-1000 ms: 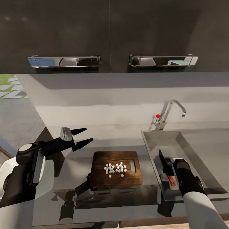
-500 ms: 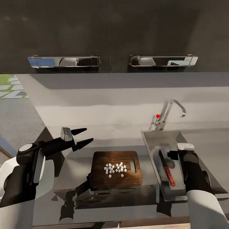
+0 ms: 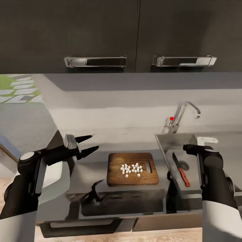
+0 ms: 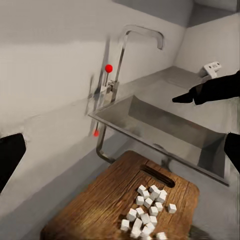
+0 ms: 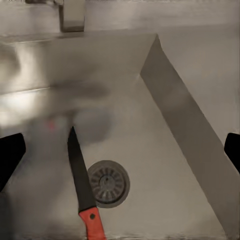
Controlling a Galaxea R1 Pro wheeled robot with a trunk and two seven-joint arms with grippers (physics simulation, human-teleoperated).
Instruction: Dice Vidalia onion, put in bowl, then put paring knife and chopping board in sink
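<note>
The dark wooden chopping board (image 3: 114, 174) lies on the grey countertop (image 3: 89, 166) with a pile of white diced onion (image 3: 132, 169) on it; both also show in the left wrist view, board (image 4: 95, 210) and onion (image 4: 146, 210). The red-handled paring knife (image 3: 180, 169) lies on the floor of the sink (image 3: 168, 141) beside the drain (image 5: 107, 182), knife (image 5: 82, 187). My right gripper (image 3: 188, 148) hangs open above the sink, clear of the knife. My left gripper (image 3: 88, 144) is open above the counter, left of the board. A white bowl (image 3: 57, 176) sits partly hidden under my left arm.
A chrome tap (image 3: 184, 112) with a red-tipped lever stands behind the sink. Dark upper cabinets with chrome handles (image 3: 95, 61) hang overhead. The counter's front edge runs just below the board. The sink's right wall (image 5: 185, 125) slopes up to a flat drainboard.
My right gripper let go of the paring knife, which now lies in the sink, and drew up and to the right. The whole view has shifted with the camera. The left gripper kept its pose.
</note>
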